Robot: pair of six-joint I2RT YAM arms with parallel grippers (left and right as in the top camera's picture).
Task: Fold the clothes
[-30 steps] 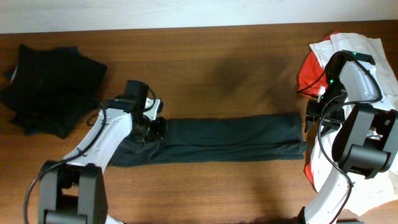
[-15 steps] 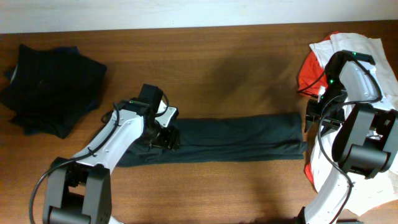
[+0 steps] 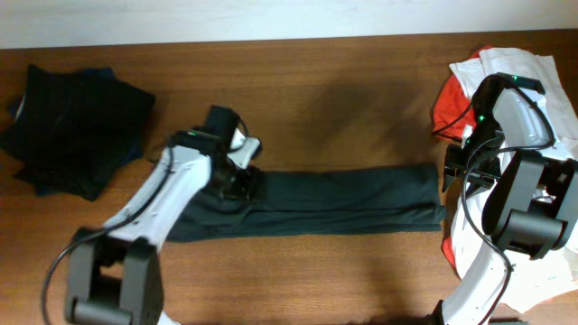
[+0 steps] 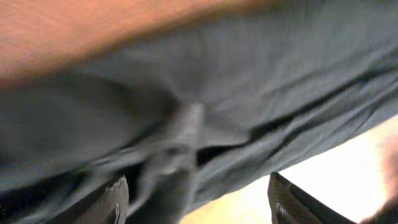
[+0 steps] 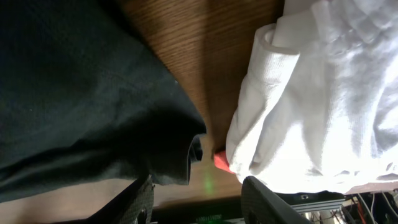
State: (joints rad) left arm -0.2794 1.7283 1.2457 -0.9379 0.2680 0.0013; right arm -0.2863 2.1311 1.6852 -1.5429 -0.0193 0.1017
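The handled shirt of the clothes (image 3: 343,203) is dark green and lies as a long narrow strip across the table. My left gripper (image 3: 240,181) hovers over its left part, jaws open. In the blurred left wrist view the shirt (image 4: 249,81) fills the frame, and a raised fold of it sits between the spread fingers of the left gripper (image 4: 199,205). My right gripper (image 3: 452,173) stands at the strip's right end. In the right wrist view the right gripper (image 5: 202,200) is open over bare wood, with the shirt's corner (image 5: 93,106) beside its left finger.
A heap of red and white clothes (image 3: 506,77) lies at the back right, and its white cloth (image 5: 311,112) is close to the right finger. A dark pile of clothes (image 3: 72,126) sits at the back left. The table's wooden top (image 3: 343,108) shows behind the strip.
The left gripper opened and let go of the shirt, shifted right along the strip, then slightly back. The right arm has not moved.
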